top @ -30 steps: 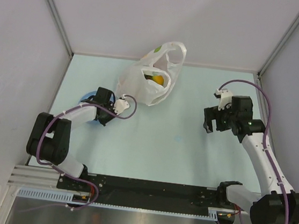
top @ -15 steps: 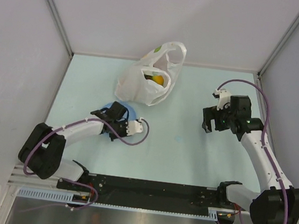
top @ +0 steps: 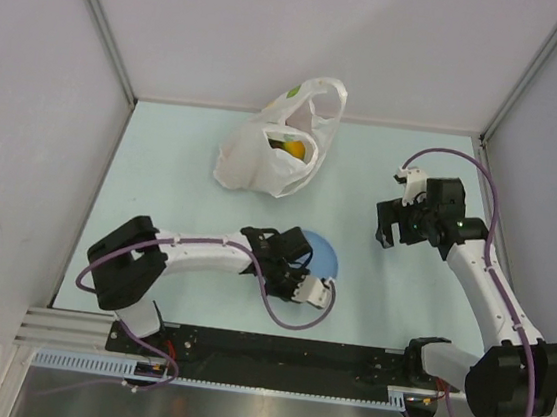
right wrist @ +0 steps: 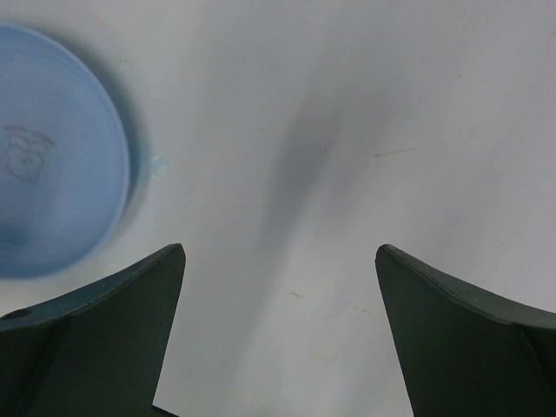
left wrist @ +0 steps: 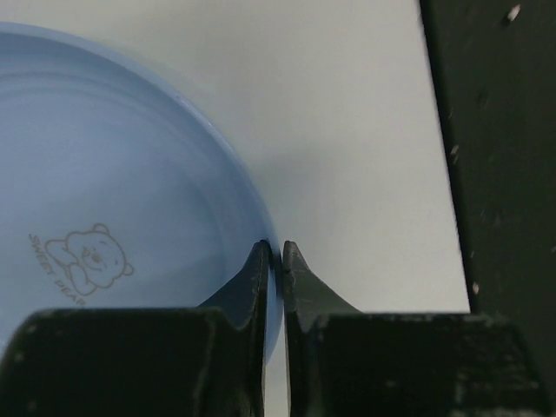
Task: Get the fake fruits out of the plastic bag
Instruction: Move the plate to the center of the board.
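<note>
The plastic bag point(top: 270, 152) lies crumpled at the back of the table with its mouth open. A yellow-orange fake fruit point(top: 293, 149) shows inside it; a dark green one shows beside it. My left gripper point(top: 296, 262) is shut on the rim of the round blue plate point(top: 323, 256) near the table's front middle. In the left wrist view the fingertips point(left wrist: 275, 252) pinch the plate's edge point(left wrist: 113, 174). My right gripper point(top: 389, 224) is open and empty over bare table at the right, and its wrist view point(right wrist: 280, 252) shows the plate point(right wrist: 52, 174) at the far left.
The black base rail point(left wrist: 504, 174) runs along the table's near edge, close to the left gripper. White walls with metal corner posts point(top: 103, 23) close in the left, back and right sides.
My left arm has swept from the left side to the front middle, dragging the blue plate with it. The right arm and the bag have barely moved.
</note>
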You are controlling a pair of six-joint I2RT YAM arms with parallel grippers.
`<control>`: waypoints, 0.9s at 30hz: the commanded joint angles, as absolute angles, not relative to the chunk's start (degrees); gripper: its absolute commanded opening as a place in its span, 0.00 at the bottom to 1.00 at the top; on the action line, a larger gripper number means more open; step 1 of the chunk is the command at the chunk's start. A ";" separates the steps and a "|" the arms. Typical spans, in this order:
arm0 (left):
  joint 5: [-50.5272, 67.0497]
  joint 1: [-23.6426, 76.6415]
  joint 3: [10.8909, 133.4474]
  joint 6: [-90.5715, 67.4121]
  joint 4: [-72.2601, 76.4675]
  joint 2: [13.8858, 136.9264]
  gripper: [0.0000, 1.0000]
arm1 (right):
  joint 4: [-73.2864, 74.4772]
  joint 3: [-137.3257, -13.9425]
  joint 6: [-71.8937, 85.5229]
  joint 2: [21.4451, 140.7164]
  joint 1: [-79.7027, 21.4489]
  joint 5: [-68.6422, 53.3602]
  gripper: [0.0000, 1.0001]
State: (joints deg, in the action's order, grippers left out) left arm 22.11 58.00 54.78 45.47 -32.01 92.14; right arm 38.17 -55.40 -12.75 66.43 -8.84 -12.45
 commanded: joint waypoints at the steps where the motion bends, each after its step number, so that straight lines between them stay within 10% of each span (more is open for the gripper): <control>1: 30.58 62.83 57.13 42.28 -29.72 95.09 0.04 | 36.30 -55.46 -13.10 66.71 -8.96 -11.95 0.96; 5: 30.24 65.91 58.36 39.29 -28.65 96.76 0.09 | 36.56 -55.46 -11.95 65.14 -9.05 -12.57 0.96; 13: 22.50 64.16 62.39 38.76 -36.37 89.58 0.66 | 34.63 -54.14 -9.94 61.09 -8.61 -13.88 0.96; 27: 10.98 43.61 114.42 20.93 -52.82 91.92 0.76 | 25.32 -77.85 3.34 73.19 -10.10 -24.78 0.93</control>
